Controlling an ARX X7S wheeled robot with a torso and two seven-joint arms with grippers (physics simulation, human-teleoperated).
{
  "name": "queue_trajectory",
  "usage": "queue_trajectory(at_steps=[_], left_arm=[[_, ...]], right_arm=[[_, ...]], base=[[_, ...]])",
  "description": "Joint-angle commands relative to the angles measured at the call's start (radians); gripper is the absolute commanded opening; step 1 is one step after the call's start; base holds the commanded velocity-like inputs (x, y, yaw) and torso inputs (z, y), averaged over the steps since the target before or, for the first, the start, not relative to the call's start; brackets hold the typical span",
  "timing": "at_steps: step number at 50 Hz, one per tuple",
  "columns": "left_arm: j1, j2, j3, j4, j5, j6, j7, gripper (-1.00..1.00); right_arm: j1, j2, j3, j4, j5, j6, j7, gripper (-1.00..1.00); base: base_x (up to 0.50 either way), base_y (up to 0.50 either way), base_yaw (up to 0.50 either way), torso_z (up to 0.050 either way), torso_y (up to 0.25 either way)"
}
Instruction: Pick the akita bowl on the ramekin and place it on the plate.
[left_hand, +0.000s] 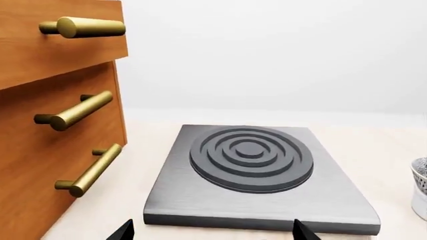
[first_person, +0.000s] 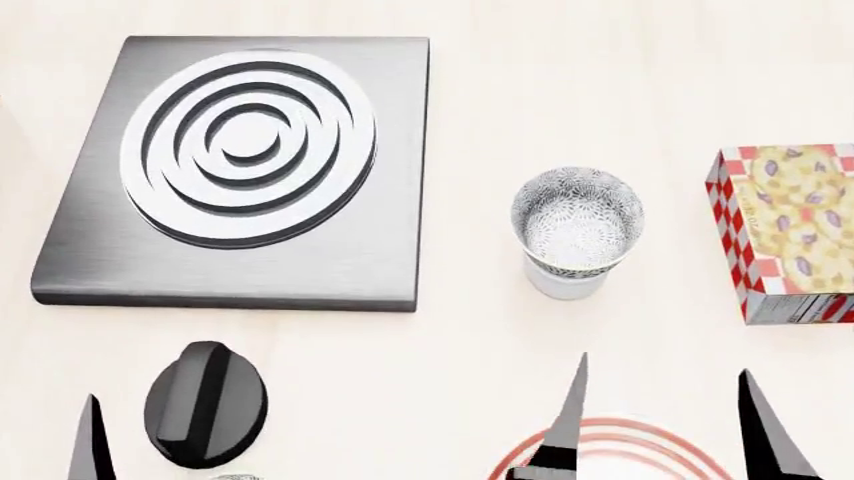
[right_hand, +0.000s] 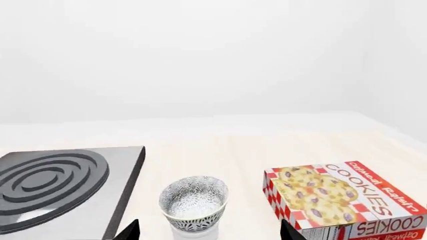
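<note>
Akita bowl (first_person: 578, 218) sits stacked on the ramekin (first_person: 566, 283), ahead of the right gripper (first_person: 663, 425), whose jaws are spread and empty; an off-centre close could topple both. Left gripper's (left_hand: 212, 233) jaws also spread.

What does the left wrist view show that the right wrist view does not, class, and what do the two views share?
Only the left wrist view shows the wooden drawer cabinet with its brass handles.

Only the right wrist view shows the cookie box and the full mouth of the akita bowl, which sits on the ramekin.

Both show the grey hob plate with its concentric rings and the pale countertop. The bowl also just shows at the edge of the left wrist view. Neither view shows the plate.
</note>
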Motion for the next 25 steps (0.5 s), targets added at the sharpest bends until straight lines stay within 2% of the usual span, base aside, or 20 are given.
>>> queue_trajectory(at_steps=[1, 4, 7, 11, 12, 17, 25], left_arm=[[-0.011, -0.005, 0.010, -0.022, -0.019, 0.005, -0.008, 1.00], [-0.009, -0.009, 0.011, -0.020, -0.026, 0.007, -0.008, 1.00], [-0.008, -0.010, 0.009, -0.022, -0.034, 0.009, -0.009, 1.00], [-0.007, -0.013, 0.010, -0.024, -0.040, 0.011, -0.012, 1.00], [-0.006, -0.014, 0.012, -0.025, -0.040, 0.010, -0.013, 1.00], [-0.007, -0.018, 0.012, -0.027, -0.046, 0.009, -0.019, 1.00], [-0.004, -0.025, 0.020, -0.028, -0.051, 0.013, -0.022, 1.00]], right_arm=[[0.160, 0.084, 0.090, -0.099, 0.144, 0.147, -0.021, 1.00], [0.238, 0.124, 0.133, -0.114, 0.261, 0.264, -0.041, 1.00], [0.386, 0.215, 0.153, -0.113, 0.382, 0.422, -0.061, 1.00], [0.586, 0.291, 0.076, -0.042, 0.382, 0.541, -0.073, 1.00], [0.654, 0.327, 0.016, 0.006, 0.390, 0.579, -0.126, 1.00], [0.798, 0.369, -0.118, 0.149, 0.345, 0.573, -0.233, 1.00], [0.951, 0.377, -0.236, 0.324, 0.305, 0.575, -0.337, 1.00]], base=[[0.00, 0.00, 0.00, 0.000, 0.000], [0.00, 0.00, 0.00, 0.000, 0.000], [0.00, 0.00, 0.00, 0.000, 0.000], [0.00, 0.00, 0.00, 0.000, 0.000], [0.00, 0.00, 0.00, 0.000, 0.000], [0.00, 0.00, 0.00, 0.000, 0.000], [0.00, 0.00, 0.00, 0.000, 0.000]])
